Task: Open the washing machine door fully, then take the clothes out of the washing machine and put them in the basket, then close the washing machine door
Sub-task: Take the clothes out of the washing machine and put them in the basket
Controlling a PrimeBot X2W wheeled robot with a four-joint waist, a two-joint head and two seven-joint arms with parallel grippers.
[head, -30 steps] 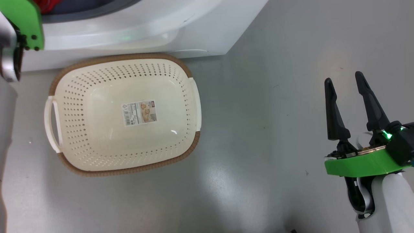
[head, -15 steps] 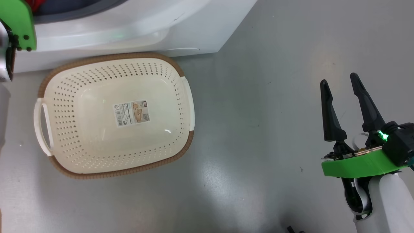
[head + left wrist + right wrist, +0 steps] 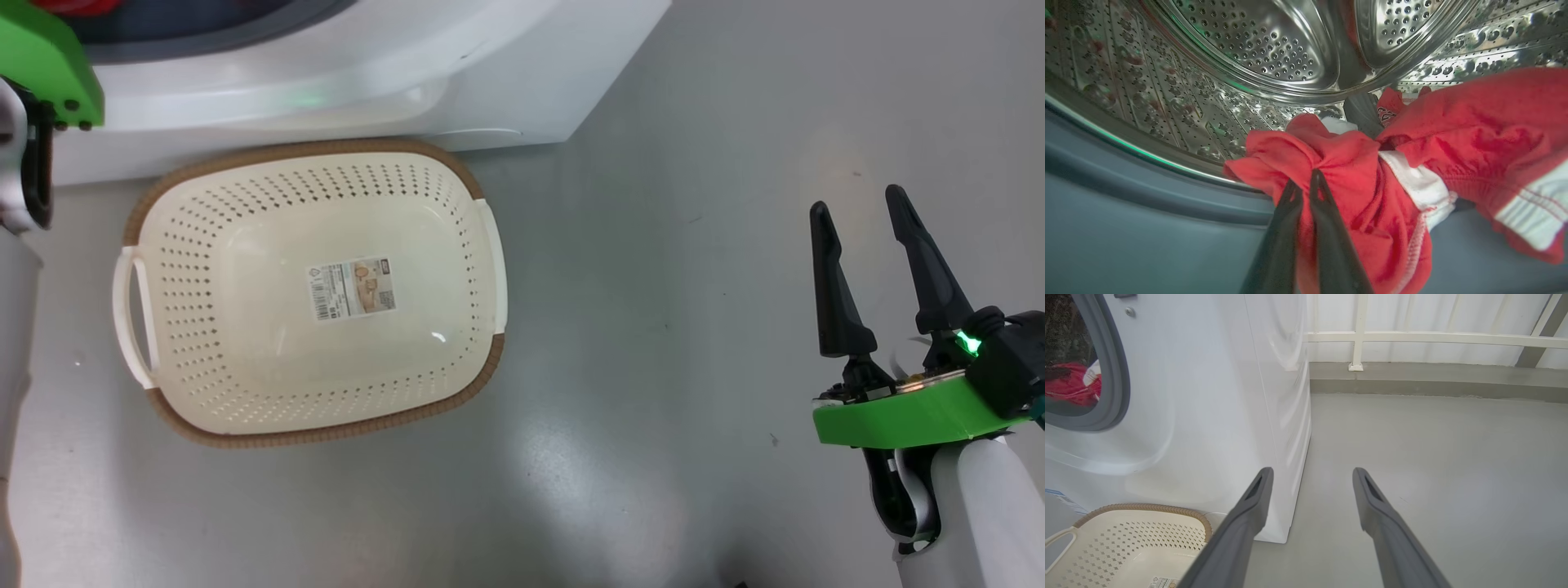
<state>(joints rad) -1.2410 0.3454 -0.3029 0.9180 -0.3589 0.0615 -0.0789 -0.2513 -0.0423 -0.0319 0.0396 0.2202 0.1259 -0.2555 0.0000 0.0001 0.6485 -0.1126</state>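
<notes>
Red clothes (image 3: 1355, 171) sit bunched low in the drum (image 3: 1257, 49), at its front edge. One fold spills over the grey seal (image 3: 1126, 228). White bands show in the pile's middle and at its right end.

Inside the washer mouth, the left gripper (image 3: 1306, 179) has its jaws pinched together on a red fold at the pile's left end. Fabric puckers where the tips meet, and cloth hangs down past the fingers on their right. Can't tell if the pinched fold is a separate garment or part of the bigger one.

Head view:
- The left arm's green wrist plate (image 3: 49, 65) is at upper left, against the washer (image 3: 490, 65) front.
- A sliver of red shows at the very top edge, inside the opening.
- On the floor (image 3: 694, 367), directly in front of the washer, stands the basket (image 3: 310, 147).
- Its far rim is touching or just short of the washer base; can't tell which.
- A sticker (image 3: 351, 287) lies flat on the middle of the basket bottom, with bare perforated walls around it.

At lower right, the right gripper (image 3: 856, 198) hangs over bare floor, well apart from basket and washer. Its jaws are wide apart, with floor visible between the fingers.

Right wrist view:
- The fingers point past the washer's side toward a white railing (image 3: 1412, 337) at the wall.
- The washer opening is at upper left, with red cloth inside the seal.
- A basket corner shows at lower left, just beside the washer front.
</notes>
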